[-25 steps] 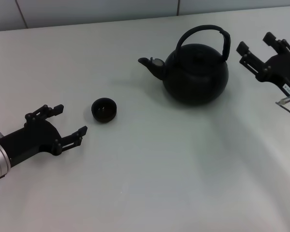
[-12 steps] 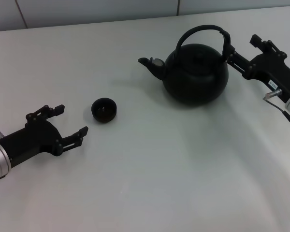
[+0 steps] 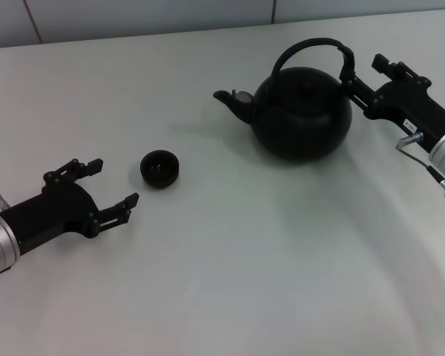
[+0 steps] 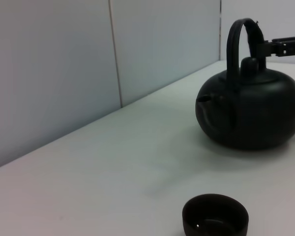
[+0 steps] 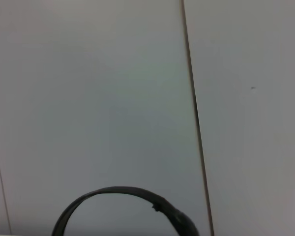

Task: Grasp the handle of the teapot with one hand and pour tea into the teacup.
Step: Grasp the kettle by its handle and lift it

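While both claws gape, right claw [image 3: 362,76] flanks one teapot's [image 3: 302,113] handle [image 3: 346,63]; one teacup [image 3: 160,168].

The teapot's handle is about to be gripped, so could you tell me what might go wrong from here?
1. The right gripper, open, meets the handle low on its wrapped side, off centre, so the teapot may swing once lifted.
2. The teacup is tiny and stands well apart from the spout, so tea could miss it.
3. The left gripper rests open beside the teacup, where it might get splashed.
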### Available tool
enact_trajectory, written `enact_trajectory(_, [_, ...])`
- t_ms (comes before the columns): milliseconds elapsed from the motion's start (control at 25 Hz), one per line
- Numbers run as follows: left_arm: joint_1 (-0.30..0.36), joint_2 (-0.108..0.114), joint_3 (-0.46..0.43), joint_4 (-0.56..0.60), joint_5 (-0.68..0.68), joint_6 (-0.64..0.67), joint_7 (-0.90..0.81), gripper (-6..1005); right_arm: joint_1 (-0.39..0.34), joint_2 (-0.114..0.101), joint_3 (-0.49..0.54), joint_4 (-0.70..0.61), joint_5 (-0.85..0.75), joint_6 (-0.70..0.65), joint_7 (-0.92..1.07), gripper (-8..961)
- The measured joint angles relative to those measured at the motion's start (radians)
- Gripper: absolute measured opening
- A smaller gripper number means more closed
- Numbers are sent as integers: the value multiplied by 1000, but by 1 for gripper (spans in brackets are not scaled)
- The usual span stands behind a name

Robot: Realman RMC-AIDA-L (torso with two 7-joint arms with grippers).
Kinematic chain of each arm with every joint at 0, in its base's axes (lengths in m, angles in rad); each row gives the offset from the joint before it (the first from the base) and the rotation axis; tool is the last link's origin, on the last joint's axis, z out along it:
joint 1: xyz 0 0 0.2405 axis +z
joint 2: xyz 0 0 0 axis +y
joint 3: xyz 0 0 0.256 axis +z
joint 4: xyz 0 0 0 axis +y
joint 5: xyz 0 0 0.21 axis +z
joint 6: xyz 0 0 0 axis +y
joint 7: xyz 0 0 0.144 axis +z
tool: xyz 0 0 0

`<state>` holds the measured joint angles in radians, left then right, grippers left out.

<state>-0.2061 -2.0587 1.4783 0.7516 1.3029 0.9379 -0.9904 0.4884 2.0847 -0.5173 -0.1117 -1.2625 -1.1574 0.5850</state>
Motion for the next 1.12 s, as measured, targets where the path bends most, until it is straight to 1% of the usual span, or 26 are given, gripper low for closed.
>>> enact_trajectory(120, [-3, -1, -5, 0, 20, 1, -5, 847, 10, 0, -1, 0, 0, 16, 1, 709])
enact_trajectory(400, [-5, -3, -8, -1, 29, 1, -7, 847, 38, 0, -1, 0, 2, 40, 1, 467])
enact_trajectory(640, [-3, -3, -9, 0, 30, 1, -7, 847, 50, 0, -6, 0, 2, 62, 2, 325])
enact_trajectory(1120, [-1, -2, -9, 1, 30, 3, -8, 847, 51, 0, -6, -1, 2, 34, -39, 110])
